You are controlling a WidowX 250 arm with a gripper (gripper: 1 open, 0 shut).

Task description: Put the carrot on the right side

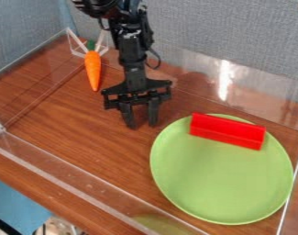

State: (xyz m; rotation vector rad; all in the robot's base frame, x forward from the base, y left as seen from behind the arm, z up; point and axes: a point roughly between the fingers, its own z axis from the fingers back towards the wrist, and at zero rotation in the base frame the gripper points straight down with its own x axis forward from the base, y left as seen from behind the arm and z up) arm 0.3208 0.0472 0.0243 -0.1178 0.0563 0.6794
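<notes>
Near back wall: carrot point(93, 70); fingers point(119, 105) spread, empty, bare wood between.

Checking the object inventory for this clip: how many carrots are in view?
1. The carrot lies on the wooden table near the back-left corner, left of the hand. None seems hidden.

The carrot point(93, 70) is small, orange and tapered, lying flat on the wooden tabletop at the far left, green stem end pointing away, tip toward me.
</notes>
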